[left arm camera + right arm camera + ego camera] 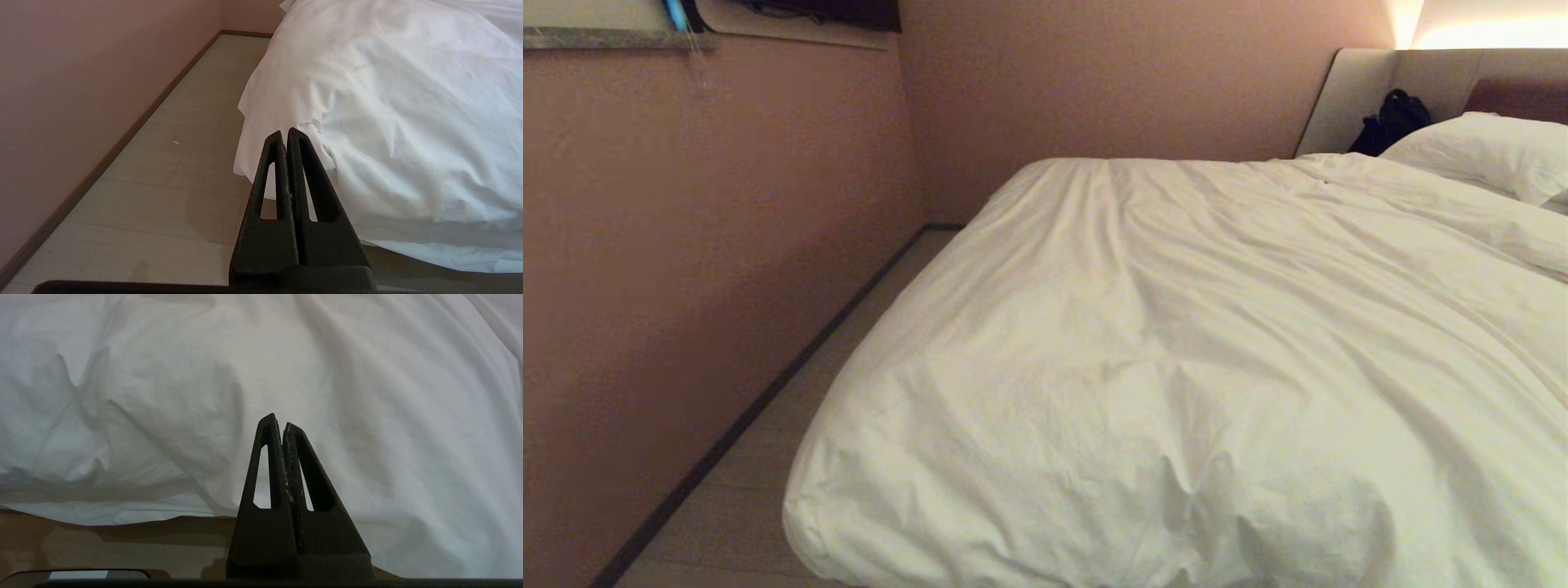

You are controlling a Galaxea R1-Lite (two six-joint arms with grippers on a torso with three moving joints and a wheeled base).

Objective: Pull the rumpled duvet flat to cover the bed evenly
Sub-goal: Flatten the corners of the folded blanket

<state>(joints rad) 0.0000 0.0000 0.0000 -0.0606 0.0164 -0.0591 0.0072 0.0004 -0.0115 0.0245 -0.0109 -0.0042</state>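
Observation:
The thick white duvet (1192, 343) lies spread over the bed, creased, with a puffy corner bunched at the near left (849, 506). Its edge hangs down over the bed's side toward the floor (286, 81). The bed's padded headboard (1372, 90) shows at the far right; mattress and base are hidden under the duvet. Neither arm appears in the head view. My left gripper (285, 132) is shut and empty, held low before the duvet's hanging corner. My right gripper (278, 419) is shut and empty too, facing the duvet's draped side (367, 396).
A white pillow (1486, 151) rests at the head of the bed, with a black bag (1392, 122) beside it against the headboard. A pinkish wall (686, 245) runs along the left, leaving a narrow strip of floor (163, 183) between it and the bed.

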